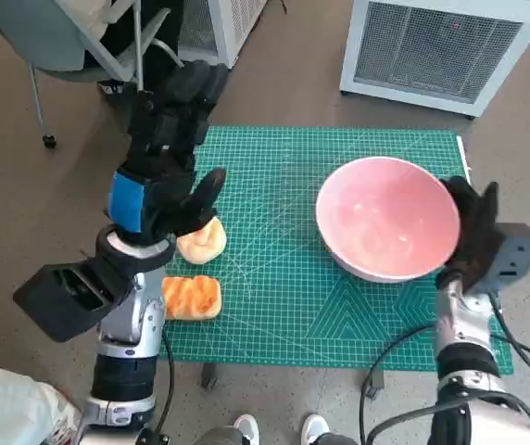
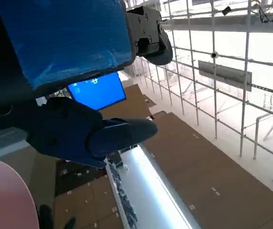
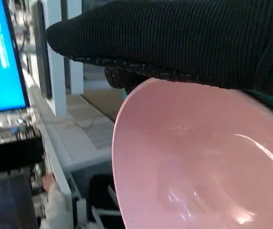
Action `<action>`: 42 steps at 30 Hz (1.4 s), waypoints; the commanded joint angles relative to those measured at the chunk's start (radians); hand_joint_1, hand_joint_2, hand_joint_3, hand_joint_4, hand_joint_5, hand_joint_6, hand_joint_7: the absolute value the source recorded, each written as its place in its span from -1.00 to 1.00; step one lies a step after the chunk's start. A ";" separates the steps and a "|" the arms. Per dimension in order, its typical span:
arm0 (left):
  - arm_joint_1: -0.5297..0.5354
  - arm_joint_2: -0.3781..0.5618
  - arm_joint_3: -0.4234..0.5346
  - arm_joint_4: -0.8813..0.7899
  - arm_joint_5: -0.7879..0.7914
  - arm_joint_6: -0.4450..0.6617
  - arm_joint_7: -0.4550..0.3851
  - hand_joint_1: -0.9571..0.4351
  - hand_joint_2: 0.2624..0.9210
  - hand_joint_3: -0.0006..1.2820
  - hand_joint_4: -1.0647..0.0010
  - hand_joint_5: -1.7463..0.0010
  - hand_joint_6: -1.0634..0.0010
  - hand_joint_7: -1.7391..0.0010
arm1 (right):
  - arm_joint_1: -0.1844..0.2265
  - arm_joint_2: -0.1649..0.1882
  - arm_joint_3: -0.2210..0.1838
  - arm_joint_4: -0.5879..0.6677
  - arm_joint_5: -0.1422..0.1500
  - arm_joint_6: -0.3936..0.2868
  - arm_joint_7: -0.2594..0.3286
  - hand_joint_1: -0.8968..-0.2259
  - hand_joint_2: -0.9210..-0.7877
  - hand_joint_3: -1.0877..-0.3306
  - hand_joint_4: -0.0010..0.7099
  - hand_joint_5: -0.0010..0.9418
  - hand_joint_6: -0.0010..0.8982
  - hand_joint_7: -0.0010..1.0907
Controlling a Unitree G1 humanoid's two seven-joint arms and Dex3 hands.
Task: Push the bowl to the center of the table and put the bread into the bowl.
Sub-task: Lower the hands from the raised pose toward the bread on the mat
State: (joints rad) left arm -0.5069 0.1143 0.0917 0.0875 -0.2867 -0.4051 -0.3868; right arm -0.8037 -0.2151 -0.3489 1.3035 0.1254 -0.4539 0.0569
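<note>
Showing bread (image 1: 200,241) only overhead, bowl (image 3: 198,167) close-up

an empty pink bowl (image 1: 388,219) sits upright on the right; two golden bread pieces (image 1: 192,297) lie left.

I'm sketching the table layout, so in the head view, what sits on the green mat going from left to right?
Left hand above the two bread pieces, orange-brown bread and pale bread → bare green mat → pink bowl → right hand against the bowl's right side.
</note>
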 commanded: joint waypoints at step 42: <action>0.196 0.398 0.107 -0.273 0.220 0.216 -0.060 -0.24 1.00 -0.36 0.95 0.49 1.00 0.16 | -0.136 0.036 0.103 -0.159 -0.073 -0.205 -0.013 0.16 -1.00 -0.33 -0.34 -1.00 -0.94 0.02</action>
State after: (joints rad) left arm -0.3444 0.3936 0.1664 -0.1095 -0.1322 -0.2497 -0.4113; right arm -0.9356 -0.1650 -0.2675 1.2018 0.0707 -0.5886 0.0169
